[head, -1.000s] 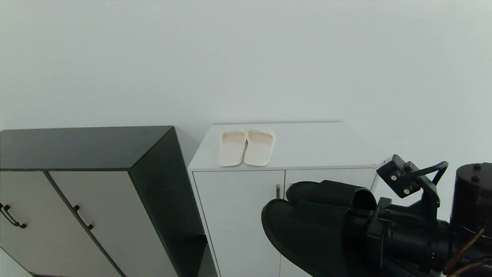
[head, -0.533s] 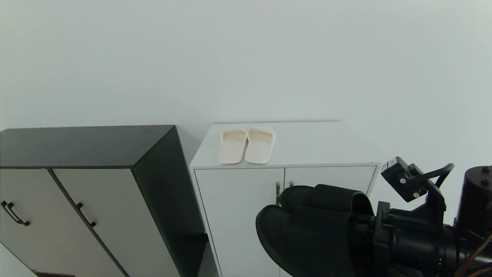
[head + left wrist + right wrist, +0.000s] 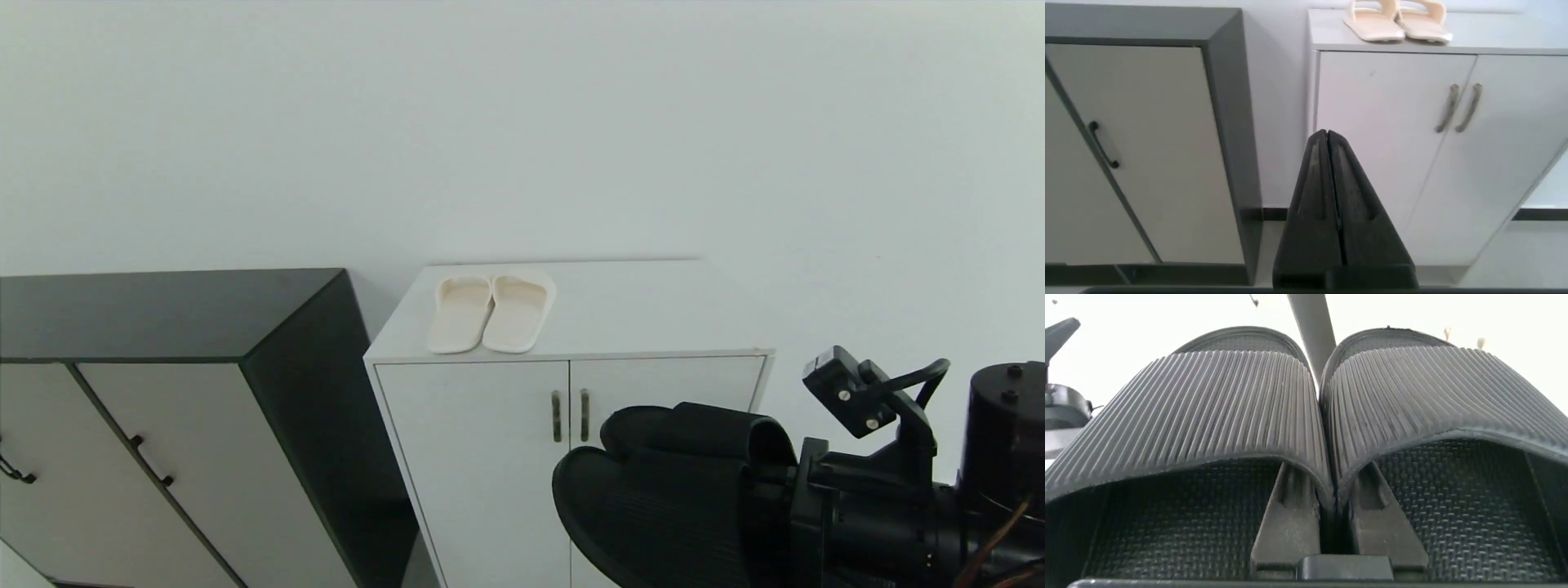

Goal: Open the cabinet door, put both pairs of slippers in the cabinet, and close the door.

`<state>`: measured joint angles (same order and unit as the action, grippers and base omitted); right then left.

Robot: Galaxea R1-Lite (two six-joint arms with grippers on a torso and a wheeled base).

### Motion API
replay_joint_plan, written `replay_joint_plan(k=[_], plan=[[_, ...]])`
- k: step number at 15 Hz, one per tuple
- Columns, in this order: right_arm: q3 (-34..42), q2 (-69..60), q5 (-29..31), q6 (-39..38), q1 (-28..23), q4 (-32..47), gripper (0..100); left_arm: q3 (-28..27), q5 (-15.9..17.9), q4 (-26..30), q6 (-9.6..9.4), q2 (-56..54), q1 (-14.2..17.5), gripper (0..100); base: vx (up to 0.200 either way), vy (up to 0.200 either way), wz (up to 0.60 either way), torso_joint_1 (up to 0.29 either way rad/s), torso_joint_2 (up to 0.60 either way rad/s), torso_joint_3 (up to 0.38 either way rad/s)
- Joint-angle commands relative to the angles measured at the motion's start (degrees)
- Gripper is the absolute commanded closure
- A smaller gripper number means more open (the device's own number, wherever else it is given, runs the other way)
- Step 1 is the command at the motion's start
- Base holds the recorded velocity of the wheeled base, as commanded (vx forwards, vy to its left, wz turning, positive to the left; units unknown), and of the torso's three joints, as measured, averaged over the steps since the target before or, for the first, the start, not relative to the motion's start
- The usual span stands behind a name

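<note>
pinching the black slippers point(image 3: 1208, 416) together at their touching inner edges, one finger under each strap it seems, the right gripper point(image 3: 1327, 531) holds the pair before the white cabinet point(image 3: 637, 310). the left gripper point(image 3: 1328, 147) has its fingers pressed together on nothing. both doors point(image 3: 473, 457) are shut; the cream slippers point(image 3: 490, 313) lie side by side on the cabinet's top, not inside. a black cabinet point(image 3: 163, 314) stands beside it.

Legible markings: none. No text, label, number or sign reads on the white cabinet point(image 3: 473, 457), dark cabinet point(image 3: 163, 314), cream slippers point(image 3: 498, 314) or black slippers point(image 3: 661, 498).
</note>
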<state>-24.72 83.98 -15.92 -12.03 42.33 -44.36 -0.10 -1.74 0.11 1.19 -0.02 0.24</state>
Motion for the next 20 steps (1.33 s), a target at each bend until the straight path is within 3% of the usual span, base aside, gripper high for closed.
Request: replay_joint_plan(k=[1,3,15,20], plan=[[0.5,0.7,0.0,0.0,-0.2,0.0,100,0.0,0.0,0.1,0.04,0.0,0.1,100,0.0,-0.2,0.0,0.007,0.0,0.002],[0.6,0.7,0.0,0.1,-0.2,0.0,100,0.0,0.0,0.0,0.04,0.0,0.0,100,0.0,-0.2,0.0,0.002,0.0,0.002],[1.3,0.7,0.0,0.2,-0.2,-1.8,100,0.0,-0.1,0.0,0.04,0.0,0.0,100,0.0,0.0,0.0,0.0,0.0,0.0],[2.3,0.7,0.0,0.3,-0.2,-3.2,100,0.0,0.0,0.0,0.12,0.0,0.0,100,0.0,0.0,0.0,-0.204,0.41,0.202]])
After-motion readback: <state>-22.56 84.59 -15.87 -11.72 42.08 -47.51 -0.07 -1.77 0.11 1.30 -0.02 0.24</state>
